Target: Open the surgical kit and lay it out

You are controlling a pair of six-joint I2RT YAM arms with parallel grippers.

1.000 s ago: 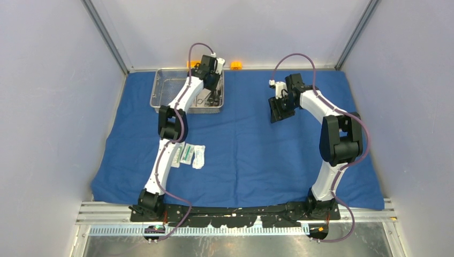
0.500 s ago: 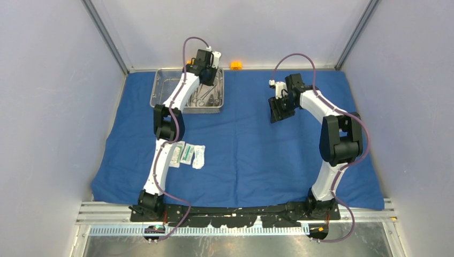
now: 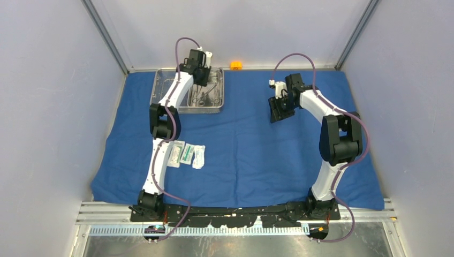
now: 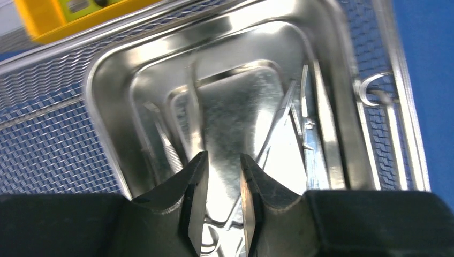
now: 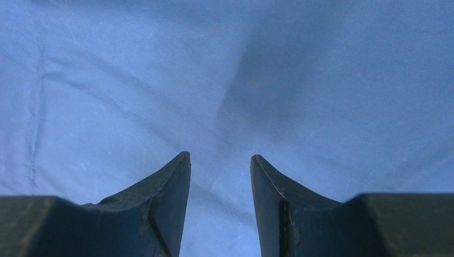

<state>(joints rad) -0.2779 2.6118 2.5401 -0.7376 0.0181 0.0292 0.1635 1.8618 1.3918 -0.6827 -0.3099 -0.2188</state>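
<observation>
Blue cloth wrap [image 3: 257, 155] below; left arm [image 3: 172, 96] extended, left gripper [image 4: 219, 160] above steel tray [image 4: 235, 107]

The left pincer [image 4: 221, 160], shut a second ago, has opened a narrow gap with nothing between its fingers. Seen from above, it has shifted slightly toward 10 o'clock and still hangs at the tray's far edge. The instruments [image 3: 206, 95], earlier partly under the wrist, lie more exposed. The left elbow [image 3: 160, 120] has swung toward 9 o'clock. The orange block [image 4: 64, 16] behind the basket [image 3: 160, 88], visible from above before, is now covered by the wrist.
</observation>
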